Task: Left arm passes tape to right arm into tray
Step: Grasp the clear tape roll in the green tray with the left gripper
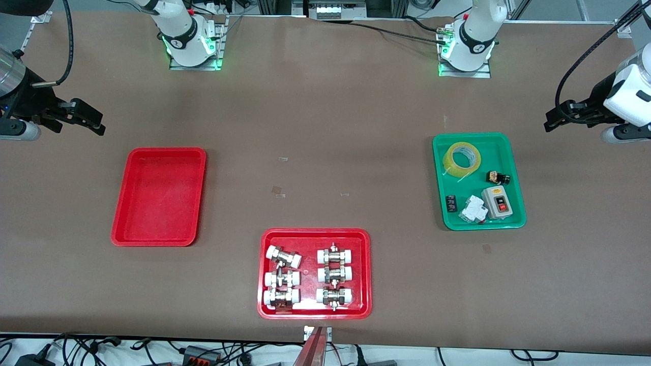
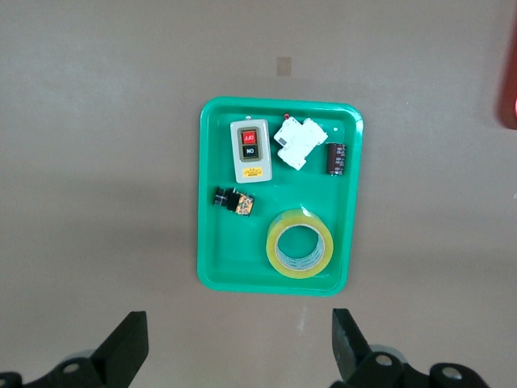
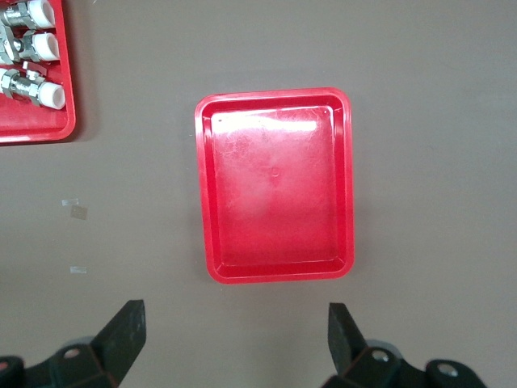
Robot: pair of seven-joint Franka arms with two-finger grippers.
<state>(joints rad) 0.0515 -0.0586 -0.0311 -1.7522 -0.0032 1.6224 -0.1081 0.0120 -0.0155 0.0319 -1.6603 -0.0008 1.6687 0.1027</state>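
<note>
The tape (image 1: 462, 159) lies flat in the green tray (image 1: 514, 168), in the part of it farthest from the front camera. On the front view's clock face the green tray sits at about three o'clock, toward the left arm's end of the worktop (image 1: 325, 127). Sharing it are a grey switch box (image 1: 498, 202) with a red button, a white breaker (image 1: 473, 209), a small black part (image 1: 450, 203) and a black-and-yellow plug (image 1: 497, 177), all nearer the camera than the tape.

The left claw (image 1: 552, 121) hangs in the air at the three o'clock edge, over bare worktop beside the green tray, its fingers spread apart and holding nothing. The right claw (image 1: 94, 122) hangs at the nine o'clock edge, likewise apart and holding nothing.

The tray (image 1: 159, 196) lies at about eight o'clock, nothing in it. A second red tray (image 1: 264, 274) at six o'clock, nearest the camera, holds six white-capped metal fittings (image 1: 309, 277) in two columns.
</note>
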